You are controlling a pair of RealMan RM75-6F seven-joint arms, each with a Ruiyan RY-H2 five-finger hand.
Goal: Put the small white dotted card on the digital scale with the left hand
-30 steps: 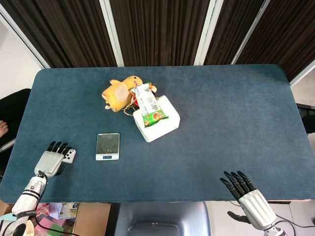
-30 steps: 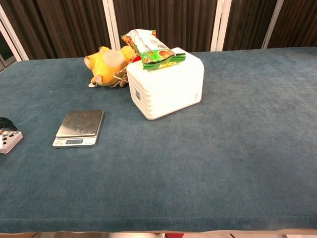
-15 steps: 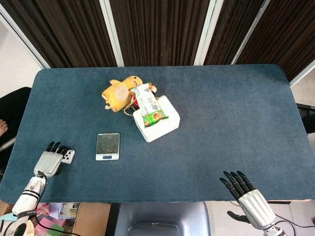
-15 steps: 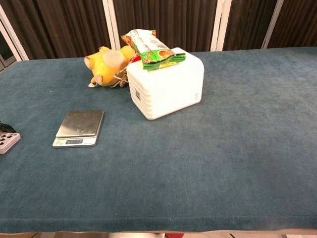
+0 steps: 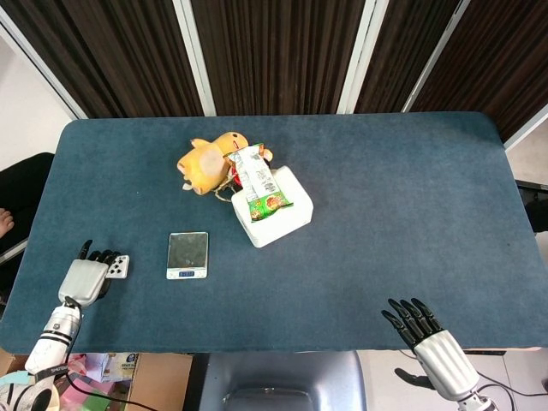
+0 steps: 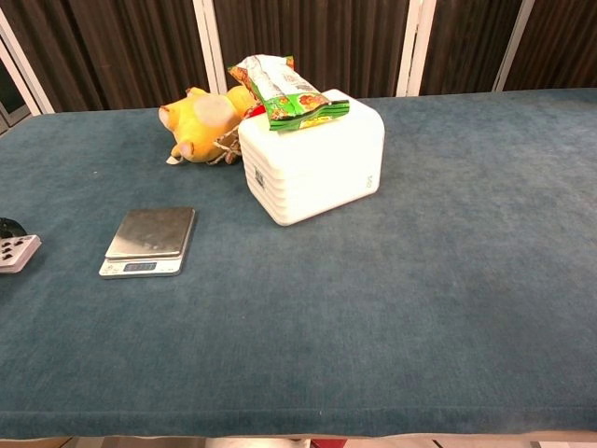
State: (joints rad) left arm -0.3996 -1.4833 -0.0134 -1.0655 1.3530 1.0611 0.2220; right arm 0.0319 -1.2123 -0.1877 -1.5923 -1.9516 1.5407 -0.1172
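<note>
The small white dotted card (image 5: pixel 119 267) (image 6: pixel 18 252) is at the table's near left, pinched at its left edge by my left hand (image 5: pixel 86 276). In the chest view only a dark fingertip (image 6: pixel 8 227) of that hand shows at the frame's left edge. The card sits slightly tilted, just above the cloth. The digital scale (image 5: pixel 187 254) (image 6: pixel 149 239) lies flat to the right of the card with its steel plate bare. My right hand (image 5: pixel 422 336) hangs past the table's front edge at the lower right, fingers spread and holding nothing.
A white box (image 5: pixel 274 208) (image 6: pixel 312 159) with a green snack bag (image 5: pixel 257 183) (image 6: pixel 284 91) on top stands behind the scale. A yellow plush toy (image 5: pixel 204 163) (image 6: pixel 201 121) lies beside it. The blue tablecloth (image 5: pixel 402 205) covers the table.
My left hand has drawn slightly left and back with the card, and the card now sits a little higher in the chest view. The right hand has barely moved.
</note>
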